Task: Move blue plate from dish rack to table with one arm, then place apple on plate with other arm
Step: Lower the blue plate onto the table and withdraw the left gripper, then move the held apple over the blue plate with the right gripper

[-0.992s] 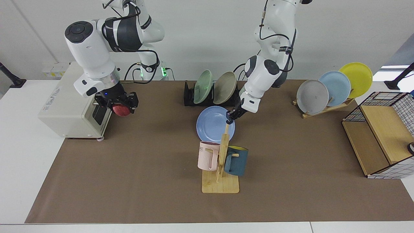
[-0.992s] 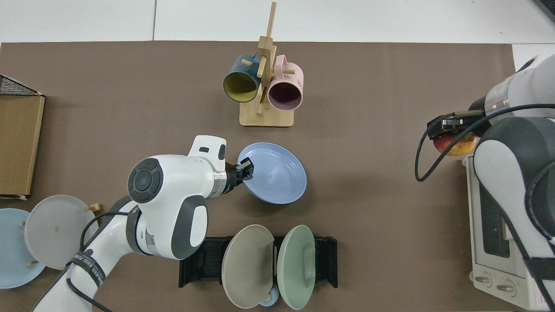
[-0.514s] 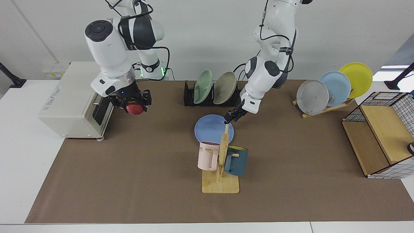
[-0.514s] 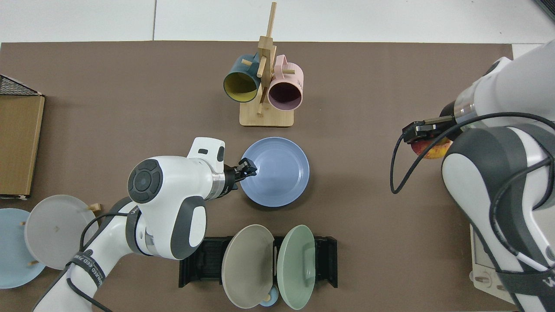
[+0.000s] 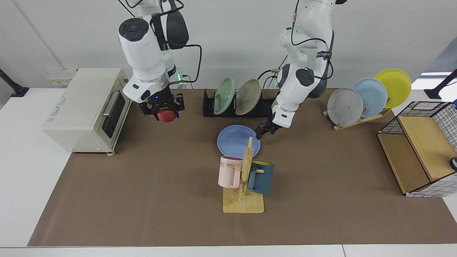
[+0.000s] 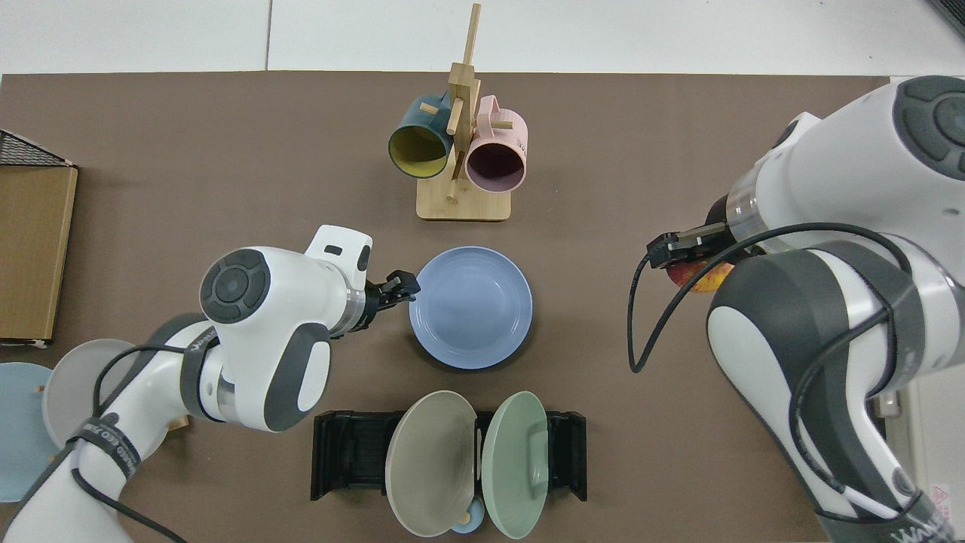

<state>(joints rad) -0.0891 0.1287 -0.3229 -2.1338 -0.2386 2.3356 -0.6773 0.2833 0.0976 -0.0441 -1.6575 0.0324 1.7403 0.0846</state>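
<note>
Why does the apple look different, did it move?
Yes. The right gripper carried the apple away from the toaster oven, toward the blue plate on the table.

Plain white back wall, evenly lit. Large white tabletop covered by a wide brown mat. Cream toaster oven with dark glass door at the mat's far corner. Black wire basket with wooden shelves at the opposite edge. Black stand arms at both far table corners.
</note>
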